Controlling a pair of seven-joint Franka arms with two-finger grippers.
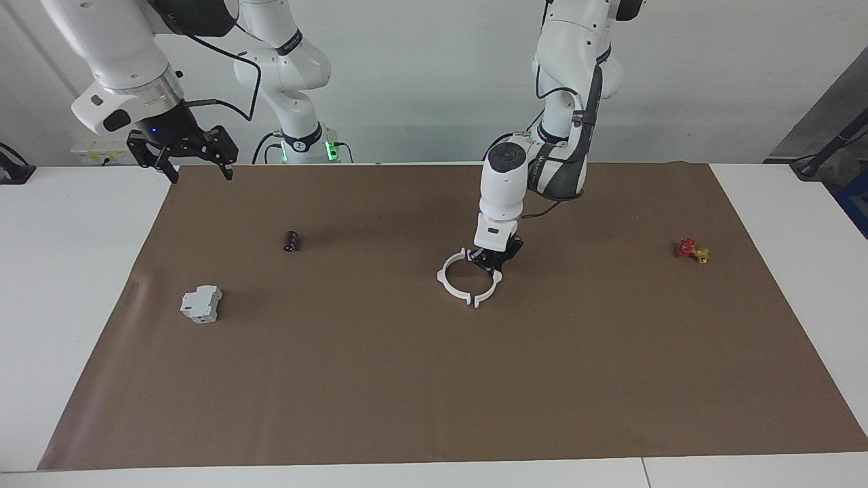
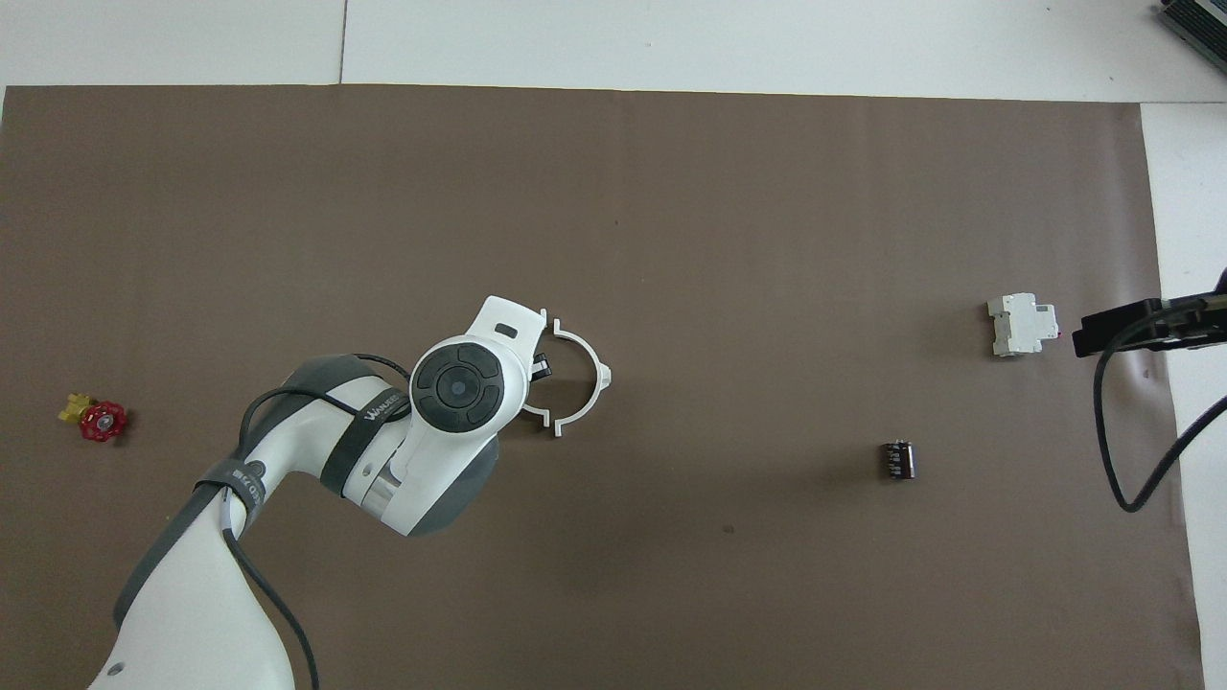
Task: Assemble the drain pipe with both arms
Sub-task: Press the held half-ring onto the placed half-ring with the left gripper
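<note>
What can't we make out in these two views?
- Overhead view: left gripper and the half-ring it is at, hidden under its own wrist.
- Facing view: whether the two half-rings have locked at their tabs, too small.
- Overhead view: right gripper cut off by the edge.
</note>
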